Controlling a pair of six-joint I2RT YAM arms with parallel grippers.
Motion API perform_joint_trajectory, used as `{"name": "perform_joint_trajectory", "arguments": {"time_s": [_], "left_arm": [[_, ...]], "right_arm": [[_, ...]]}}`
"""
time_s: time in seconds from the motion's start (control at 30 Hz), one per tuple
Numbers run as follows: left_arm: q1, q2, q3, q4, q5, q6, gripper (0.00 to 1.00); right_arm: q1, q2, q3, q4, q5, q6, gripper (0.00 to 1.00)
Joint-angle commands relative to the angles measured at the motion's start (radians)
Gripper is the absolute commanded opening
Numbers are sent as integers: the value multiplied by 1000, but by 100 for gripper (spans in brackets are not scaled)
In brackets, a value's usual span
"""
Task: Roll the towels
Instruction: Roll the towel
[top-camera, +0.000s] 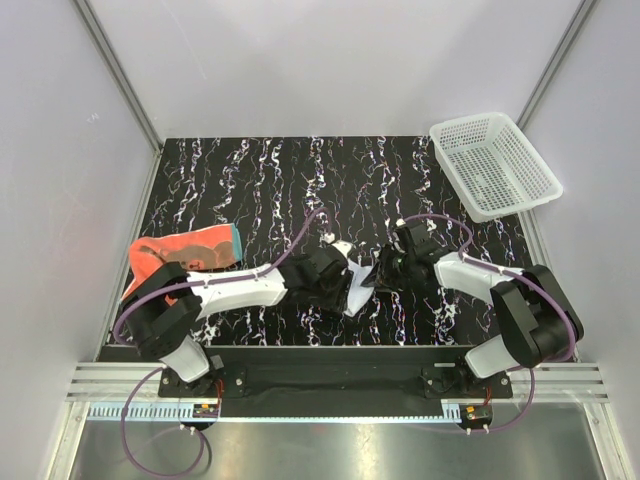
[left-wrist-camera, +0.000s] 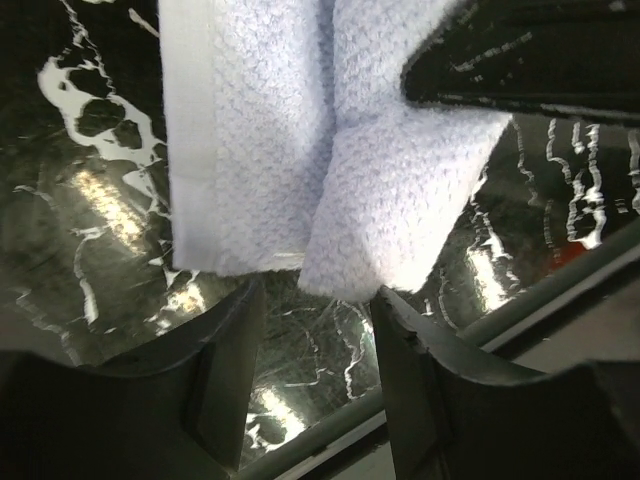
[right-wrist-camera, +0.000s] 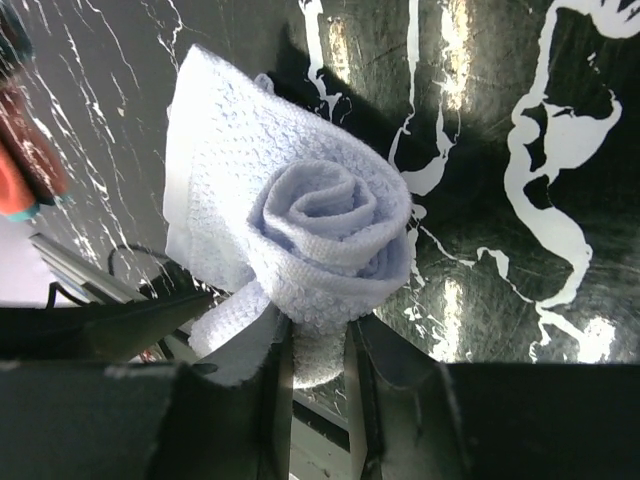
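The white towel (top-camera: 354, 297) lies near the table's front middle, wound into a loose spiral roll (right-wrist-camera: 320, 235) with a flat tail spreading away from it (left-wrist-camera: 260, 140). My right gripper (right-wrist-camera: 320, 332) is shut on the roll's lower end and reaches in from the right (top-camera: 388, 272). My left gripper (left-wrist-camera: 317, 300) stands open right at the towel's near edge, with only the table showing between its fingers; seen from above it comes in from the left (top-camera: 335, 278). The orange-red towel (top-camera: 185, 255), edged in teal, lies crumpled and unrolled at the left.
A white mesh basket (top-camera: 495, 165) sits at the back right corner of the black marbled table (top-camera: 300, 180). The metal front rail (top-camera: 340, 385) runs just in front of both grippers. The right gripper's black finger (left-wrist-camera: 520, 50) shows in the left wrist view.
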Motion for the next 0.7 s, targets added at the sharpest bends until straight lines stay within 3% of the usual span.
{"name": "perform_joint_trajectory", "arguments": {"time_s": [0.0, 0.07, 0.3, 0.67], "left_arm": [[-58, 1, 104, -139, -227, 72, 52], [-104, 21, 148, -171, -325, 92, 54], [-179, 69, 220, -184, -400, 134, 54], [-245, 145, 257, -92, -359, 209, 56]], "right_arm": [[22, 2, 56, -104, 43, -43, 21], [26, 10, 73, -128, 49, -47, 21], [34, 25, 87, -154, 57, -43, 21], [46, 56, 123, -176, 60, -46, 20]]}}
